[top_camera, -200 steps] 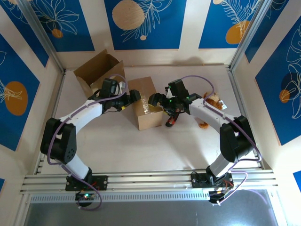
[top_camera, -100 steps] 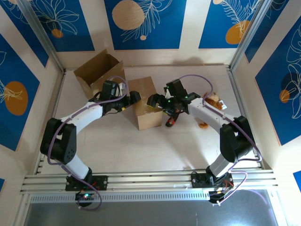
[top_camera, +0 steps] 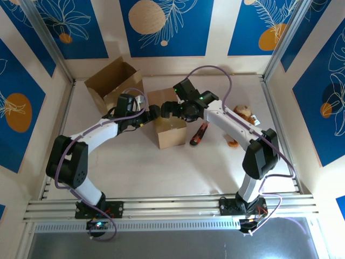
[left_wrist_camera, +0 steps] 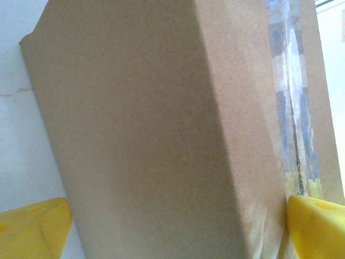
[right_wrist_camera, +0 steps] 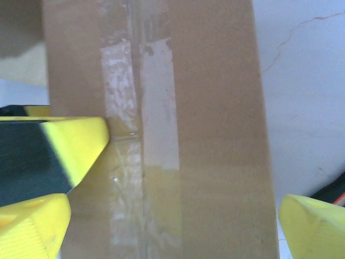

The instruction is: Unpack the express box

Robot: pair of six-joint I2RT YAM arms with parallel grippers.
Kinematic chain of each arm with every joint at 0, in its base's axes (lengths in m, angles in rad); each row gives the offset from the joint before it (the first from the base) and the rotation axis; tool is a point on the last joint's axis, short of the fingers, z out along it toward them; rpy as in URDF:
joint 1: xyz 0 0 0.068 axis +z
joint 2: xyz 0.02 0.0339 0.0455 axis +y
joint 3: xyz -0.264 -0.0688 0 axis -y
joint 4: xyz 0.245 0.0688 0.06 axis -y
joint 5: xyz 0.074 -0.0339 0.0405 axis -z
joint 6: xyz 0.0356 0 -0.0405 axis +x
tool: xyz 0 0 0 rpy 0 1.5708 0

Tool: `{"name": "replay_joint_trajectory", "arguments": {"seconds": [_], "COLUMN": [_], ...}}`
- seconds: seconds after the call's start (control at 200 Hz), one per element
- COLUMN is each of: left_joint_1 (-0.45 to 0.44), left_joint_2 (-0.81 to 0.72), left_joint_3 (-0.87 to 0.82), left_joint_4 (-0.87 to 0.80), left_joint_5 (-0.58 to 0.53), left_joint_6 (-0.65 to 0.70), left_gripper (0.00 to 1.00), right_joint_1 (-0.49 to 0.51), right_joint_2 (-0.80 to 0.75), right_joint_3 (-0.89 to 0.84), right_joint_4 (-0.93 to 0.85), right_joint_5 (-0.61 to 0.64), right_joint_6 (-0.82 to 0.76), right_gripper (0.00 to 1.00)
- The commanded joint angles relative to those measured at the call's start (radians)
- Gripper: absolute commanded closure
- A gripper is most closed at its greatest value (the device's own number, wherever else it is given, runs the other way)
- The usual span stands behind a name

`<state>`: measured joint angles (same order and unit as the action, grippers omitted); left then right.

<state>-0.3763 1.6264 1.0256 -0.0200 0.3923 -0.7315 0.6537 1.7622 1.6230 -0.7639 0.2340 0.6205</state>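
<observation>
the taped box sits shut mid-worktop, its contents hidden. the left hand and right hand are both spread wide over it, gripping nothing. the right wrist view shows a left finger on its tape seam. overhead, an open box stands behind-left of it and a red cutter lies just right.

- Taped box: on the table, between the fingers of both the left gripper and the right gripper.
- Box cutter: on the table, right of the right gripper, just beside the taped box.
- Open carton: behind the left gripper, to its left.
</observation>
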Motion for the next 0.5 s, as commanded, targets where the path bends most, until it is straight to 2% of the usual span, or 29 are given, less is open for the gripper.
{"name": "replay_joint_trajectory", "arguments": {"seconds": [0.0, 0.205, 0.495], "left_joint_1": [-0.021, -0.021, -0.021], "left_joint_2": [0.081, 0.086, 0.083], "left_joint_3": [-0.071, -0.072, -0.061], "left_joint_4": [-0.188, -0.181, -0.184], "left_joint_5": [-0.085, -0.078, -0.066], "left_joint_6": [0.043, 0.045, 0.043], "left_gripper": [0.00, 0.00, 0.00], "right_joint_1": [0.006, 0.009, 0.026], "right_joint_2": [0.072, 0.155, 0.181], "right_joint_3": [0.054, 0.103, 0.120], "right_joint_4": [-0.106, -0.135, -0.179], "right_joint_5": [0.094, 0.156, 0.252], "right_joint_6": [-0.065, -0.085, -0.117], "right_gripper": [0.01, 0.02, 0.03]}}
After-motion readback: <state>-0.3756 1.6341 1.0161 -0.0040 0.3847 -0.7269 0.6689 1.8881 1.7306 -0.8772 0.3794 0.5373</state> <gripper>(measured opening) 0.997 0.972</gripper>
